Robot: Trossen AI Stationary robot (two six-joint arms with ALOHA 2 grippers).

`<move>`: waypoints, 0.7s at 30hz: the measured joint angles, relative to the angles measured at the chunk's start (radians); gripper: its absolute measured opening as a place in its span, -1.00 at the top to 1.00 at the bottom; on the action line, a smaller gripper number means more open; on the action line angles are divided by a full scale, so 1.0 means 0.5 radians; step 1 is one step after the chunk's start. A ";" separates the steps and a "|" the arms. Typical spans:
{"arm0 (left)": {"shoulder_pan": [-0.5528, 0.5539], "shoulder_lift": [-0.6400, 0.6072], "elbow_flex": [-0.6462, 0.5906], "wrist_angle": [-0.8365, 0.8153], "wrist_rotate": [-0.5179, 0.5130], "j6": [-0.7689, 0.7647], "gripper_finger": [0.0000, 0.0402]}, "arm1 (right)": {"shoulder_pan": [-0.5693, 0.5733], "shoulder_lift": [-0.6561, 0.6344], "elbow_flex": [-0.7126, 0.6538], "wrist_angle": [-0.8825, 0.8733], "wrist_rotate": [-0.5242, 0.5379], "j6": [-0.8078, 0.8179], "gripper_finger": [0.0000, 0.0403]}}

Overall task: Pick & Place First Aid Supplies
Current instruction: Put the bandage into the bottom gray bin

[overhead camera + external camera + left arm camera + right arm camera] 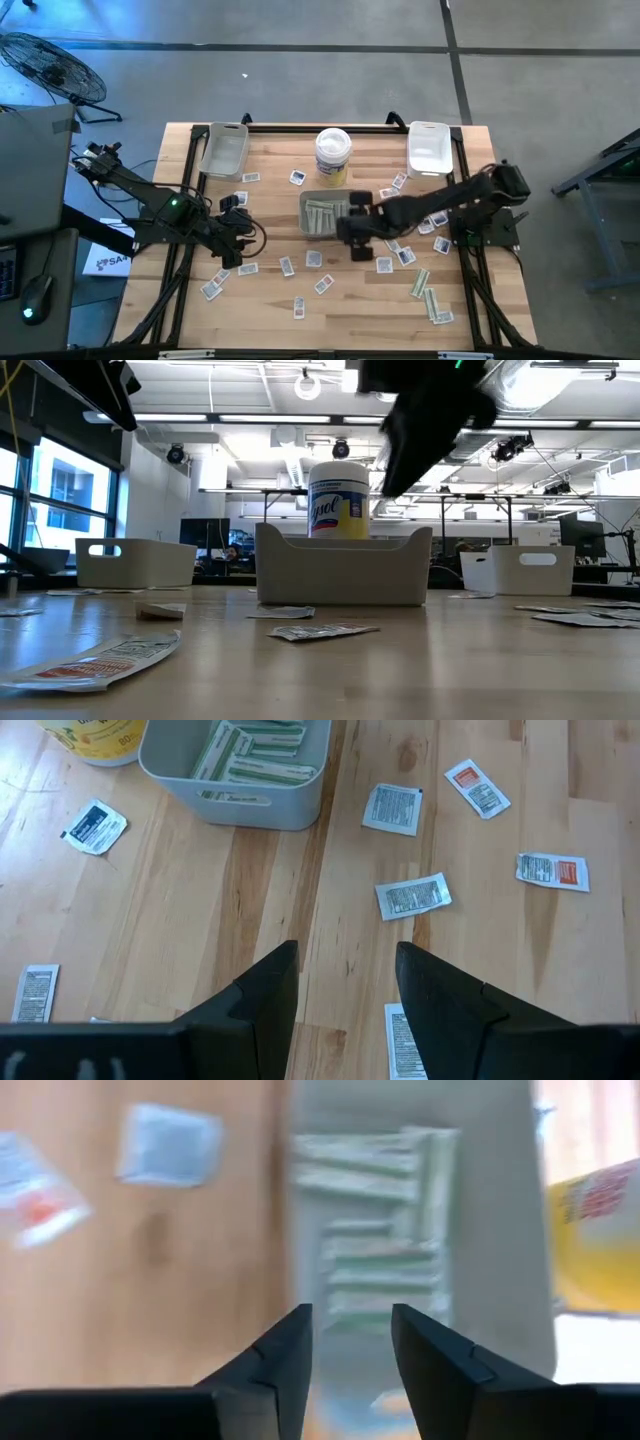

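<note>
From the high view I see the right gripper [345, 228] reaching across the table [270, 310] to the right edge of the grey tray [308, 228] in the middle, which holds a layer of long pale strips [325, 214]. Small white packets [287, 266] lie scattered on the wood in front of the tray, with more strips [428, 296] near the right front corner. The left gripper [238, 218] hangs over the left side of the table, well apart from the tray. A white tub [333, 156] stands behind the tray, and 2 more trays [224, 150] sit at the far corners.

In the low view the tray [343, 567] sits centre with the tub [339, 500] behind it, and a dark arm [430, 415] hangs above; flat packets [322, 630] lie on the wood in front.

On the left wrist view I see the left gripper [345, 982] with its jaws apart and nothing between them; a packet [413, 895] lies just ahead of the fingers [272, 985], and the tray [235, 782] of strips [255, 750] is farther off.

On the right wrist view the right gripper [350, 1342] shows a gap between its jaws with nothing in it, directly over the tray [490, 1230]; the strips [385, 1210] lie below and ahead of the fingertips [290, 1342].
</note>
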 joint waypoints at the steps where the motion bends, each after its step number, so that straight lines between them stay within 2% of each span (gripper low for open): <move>1: 0.000 0.000 0.000 -0.001 0.000 0.000 0.17 | 0.063 -0.001 0.050 -0.095 -0.011 0.070 0.33; 6: 0.000 0.000 0.000 0.000 0.000 0.000 0.17 | 0.414 -0.001 0.180 -0.395 -0.028 0.483 0.38; 10: 0.000 0.000 0.000 0.000 0.000 0.000 0.17 | 0.658 0.000 0.166 -0.525 -0.153 1.065 0.42; 13: 0.000 0.000 0.000 0.000 0.000 0.000 0.17 | 0.813 -0.001 0.066 -0.566 -0.292 1.516 0.45; 21: -0.001 0.000 0.000 0.000 0.000 0.000 0.17 | 1.130 0.001 -0.349 -0.465 -0.673 2.383 0.54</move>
